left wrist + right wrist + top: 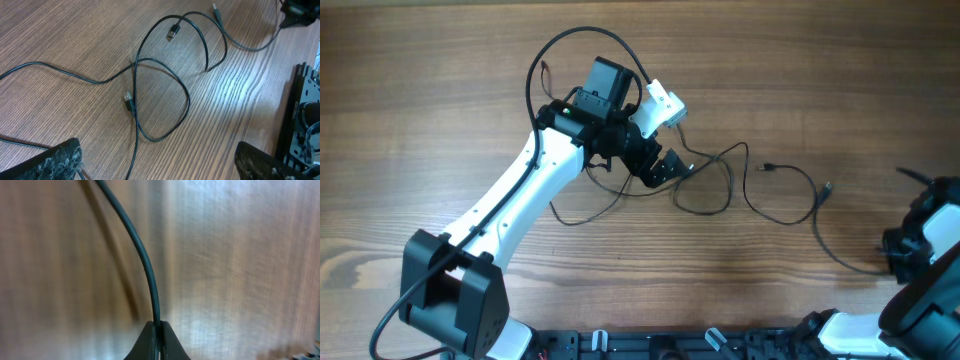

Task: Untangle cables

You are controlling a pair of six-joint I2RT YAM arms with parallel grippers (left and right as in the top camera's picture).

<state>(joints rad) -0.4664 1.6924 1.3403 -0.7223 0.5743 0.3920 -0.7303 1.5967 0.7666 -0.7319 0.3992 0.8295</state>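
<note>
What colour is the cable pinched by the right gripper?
Black. The cable shows best in the right wrist view.

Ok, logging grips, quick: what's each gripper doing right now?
Left gripper: open, holding nothing.
Right gripper: shut on a thin black cable.

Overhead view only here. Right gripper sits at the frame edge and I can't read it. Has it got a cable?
Observer: Yes. The right wrist view shows the right gripper shut on one thin black cable, pinched at the very tips.
Operator: And the other arm?
Observer: The left wrist view shows the left gripper wide open and empty.
Operator: What's below it?
Observer: A loop where the wire crosses over itself, with a plug end at the loop's left edge.
</note>
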